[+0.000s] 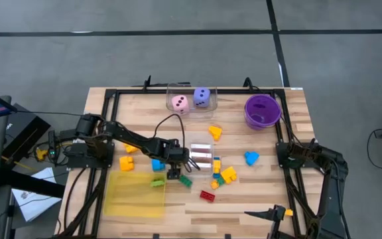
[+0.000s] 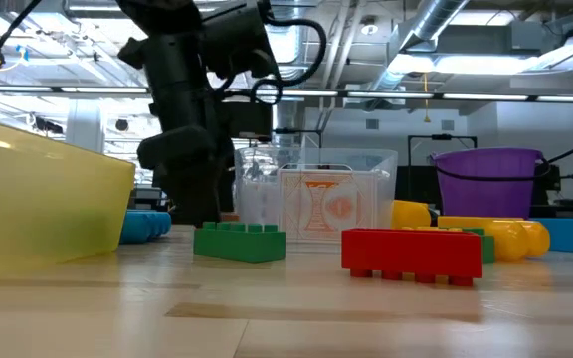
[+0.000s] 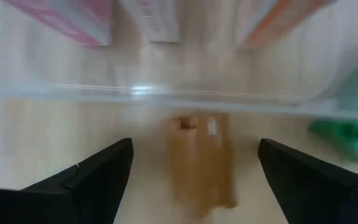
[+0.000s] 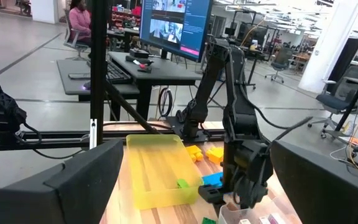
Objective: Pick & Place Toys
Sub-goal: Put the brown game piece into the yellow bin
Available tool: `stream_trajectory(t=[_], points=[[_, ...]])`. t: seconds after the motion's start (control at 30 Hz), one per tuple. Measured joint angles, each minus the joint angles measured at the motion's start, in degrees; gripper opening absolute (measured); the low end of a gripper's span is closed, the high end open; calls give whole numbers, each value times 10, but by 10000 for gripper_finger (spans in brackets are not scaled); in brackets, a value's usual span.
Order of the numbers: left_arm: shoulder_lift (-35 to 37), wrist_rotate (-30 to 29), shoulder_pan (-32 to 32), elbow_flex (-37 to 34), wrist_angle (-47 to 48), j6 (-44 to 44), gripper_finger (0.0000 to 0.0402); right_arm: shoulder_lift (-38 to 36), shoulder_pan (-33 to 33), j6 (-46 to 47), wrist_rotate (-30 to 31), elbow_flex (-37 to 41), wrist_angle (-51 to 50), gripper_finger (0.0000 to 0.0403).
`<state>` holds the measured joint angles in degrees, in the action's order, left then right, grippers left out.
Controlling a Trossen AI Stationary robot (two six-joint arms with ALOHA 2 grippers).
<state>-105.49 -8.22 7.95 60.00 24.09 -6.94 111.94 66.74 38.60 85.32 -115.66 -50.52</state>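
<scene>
Black left pincer (image 1: 173,174) hangs spread over a brown block (image 3: 201,158), just beside the yellow tray (image 1: 138,202).
To grip well, I'd centre both fingers on the block before pinching; other toys lie scattered beyond the tray across the wooden counter (image 1: 257,192), the right pincer (image 1: 260,214) waits spread, workshop desks behind.

From my station, a green brick (image 2: 239,242) lay beside a red brick (image 2: 413,254) at my five o'clock. The dark arm (image 2: 189,109) rose at ten o'clock, a purple bowl (image 2: 486,181) at three.
</scene>
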Motion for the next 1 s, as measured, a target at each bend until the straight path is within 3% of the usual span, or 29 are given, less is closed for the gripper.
stream_trajectory(t=[0.17,0.37,0.77,1.0], points=[[3,1,1,0,0,2,329,0,0,0,0,0,0,400],[2,1,1,-1,1,2,283,0,0,0,0,0,0,400],[3,-1,1,-1,11,9,133,0,0,0,0,0,0,400],[11,-2,0,0,52,18,132,0,0,0,0,0,0,400]])
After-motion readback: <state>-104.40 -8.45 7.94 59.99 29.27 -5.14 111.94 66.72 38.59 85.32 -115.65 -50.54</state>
